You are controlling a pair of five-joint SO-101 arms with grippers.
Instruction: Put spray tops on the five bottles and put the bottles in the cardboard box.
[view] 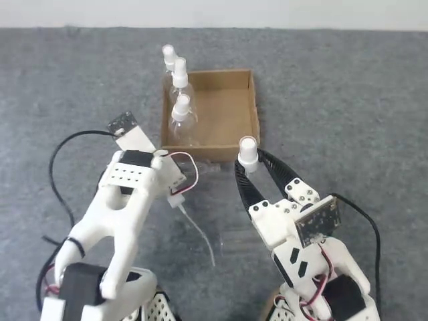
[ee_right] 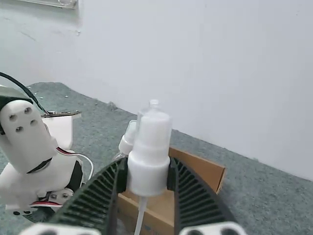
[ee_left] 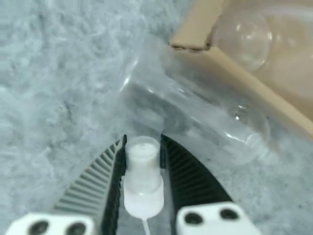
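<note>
Bottles with tops (view: 181, 115) stand three at the left side of the box (view: 255, 107), while the left gripper (ee_left: 143, 143) and right gripper (ee_right: 148, 165) each pinch a loose top (ee_left: 142, 182) and two bare bottles lie nearby.

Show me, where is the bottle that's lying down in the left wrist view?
In the left wrist view, the bottle lies on the grey carpet just outside the cardboard box, ahead of the left gripper holding a spray top.

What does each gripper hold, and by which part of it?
Left gripper: a spray top, by its white body. Right gripper: another spray top, also by its body.
</note>
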